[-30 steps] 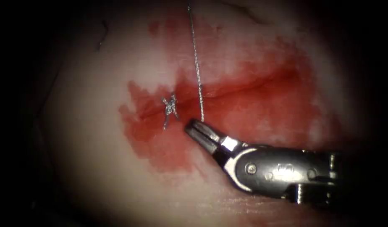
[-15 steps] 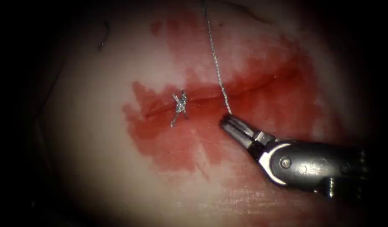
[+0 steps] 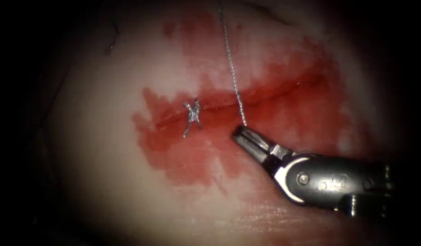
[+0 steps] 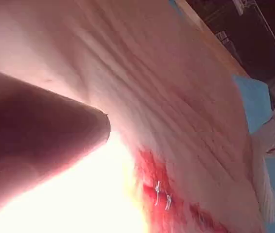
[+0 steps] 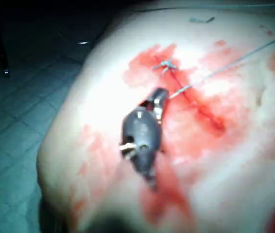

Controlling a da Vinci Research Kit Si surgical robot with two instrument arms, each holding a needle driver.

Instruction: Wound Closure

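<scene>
Right pincer at the cut, closed beside the thread end; needle not seen.

Endoscope: the tissue [image 3: 105, 182] carries a cut [image 3: 265, 96] running left to right through red fluid [image 3: 183, 159]. A finished knot [image 3: 192, 115] sits at the cut's left end. The thread [image 3: 231, 64] descends from above, crosses the cut and ends just at the tip of the right pincer [image 3: 243, 135], which enters from the right, angled up-left, jaws together; whether they grip the thread cannot be told. Left wrist view: tissue [image 4: 176, 97] with two short thread ends [image 4: 162, 196] in the fluid. Right wrist view: pincer [image 5: 160, 94] beside the cut, thread [image 5: 225, 68] stretching away.
</scene>
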